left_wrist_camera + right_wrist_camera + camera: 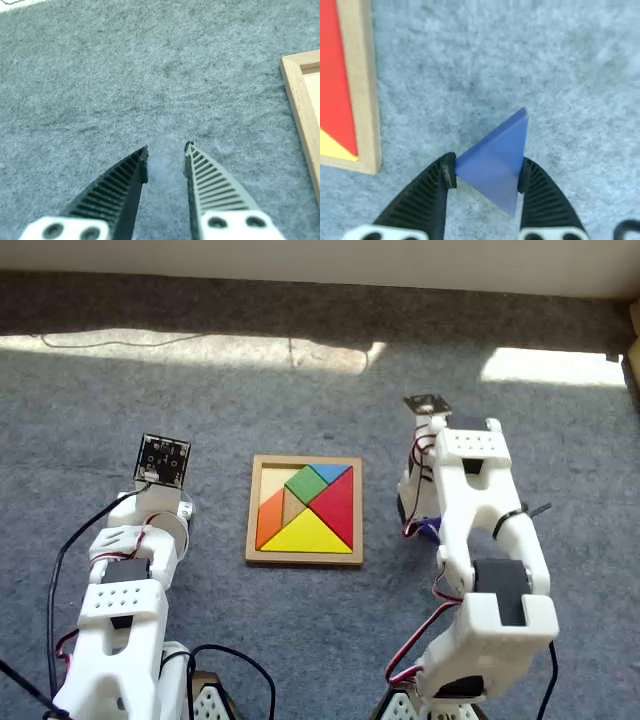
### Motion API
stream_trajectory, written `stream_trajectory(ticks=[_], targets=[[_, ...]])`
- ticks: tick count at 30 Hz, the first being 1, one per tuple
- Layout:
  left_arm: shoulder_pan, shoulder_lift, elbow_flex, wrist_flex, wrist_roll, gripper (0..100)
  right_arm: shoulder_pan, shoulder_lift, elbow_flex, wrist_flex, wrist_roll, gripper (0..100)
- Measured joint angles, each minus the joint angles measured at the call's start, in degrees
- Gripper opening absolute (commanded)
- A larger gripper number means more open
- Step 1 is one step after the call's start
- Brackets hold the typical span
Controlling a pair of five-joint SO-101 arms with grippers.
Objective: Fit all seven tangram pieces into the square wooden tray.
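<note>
The blue triangle (pixel 495 157) sits clamped in the right gripper (pixel 487 171), over the carpet (pixel 520 60) just beside the wooden tray (pixel 305 558), whose bare gap seems to be at its far left corner. Seating it well likely means clearing the rim, turning it to match that gap and lowering it flat. The left gripper (pixel 166 148) hangs open beside the tray.

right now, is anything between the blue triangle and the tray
Nothing visible. The right gripper holds the triangle beside the tray, with bare carpet between them. The tray's gap lies across it, beyond the red piece, so the triangle would likely go over that.
</note>
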Motion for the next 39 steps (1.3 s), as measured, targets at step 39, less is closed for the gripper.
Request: stream_trajectory(ticks=[39], targets=[[0.0,0.0,0.1,0.0,0.0,14,-28.2,-5.4,0.0,-17.9,-36.8,7.4]])
